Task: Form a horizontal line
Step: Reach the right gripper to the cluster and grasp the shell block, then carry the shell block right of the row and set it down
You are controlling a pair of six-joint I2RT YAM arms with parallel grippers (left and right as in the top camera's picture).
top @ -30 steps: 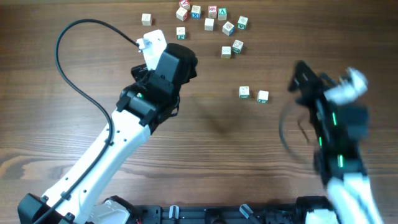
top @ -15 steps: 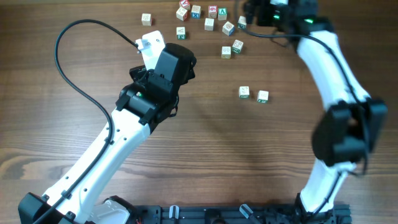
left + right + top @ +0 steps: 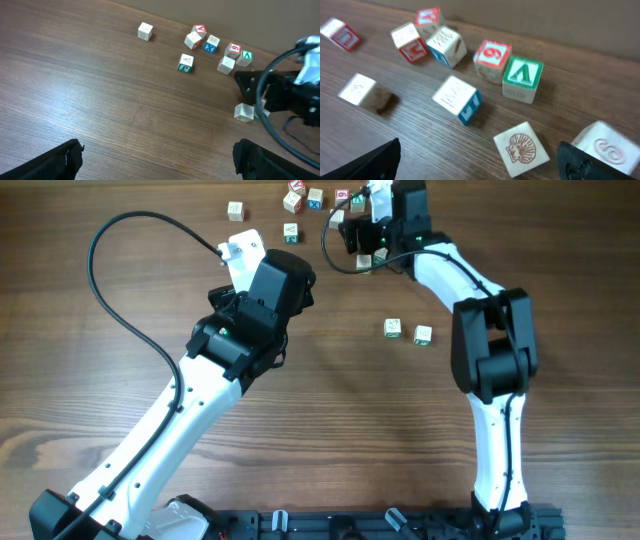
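Two grippers spread wide, nothing pinched. Right gripper (image 3: 477, 162) nearer: hangs over cluster of small pale wooden letter cubes (image 3: 457, 100). No horizontal line yet. Likeliest start: red-numbered cube (image 3: 492, 59) touching green-lettered cube (image 3: 522, 77), just ahead of fingertips, pair lying roughly finger-to-finger. Left gripper (image 3: 157, 160) well short of cluster.

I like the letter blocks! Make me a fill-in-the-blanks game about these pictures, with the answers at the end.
1. The left gripper and the right gripper are both ___.
2. The bunch of cubes lies under the ___ arm's gripper.
3. The front cube in the right wrist view shows a picture of a ___.
4. The mark on the letter cube beside the red-number cube is coloured ___.
Missing words: open, right, shell, green.
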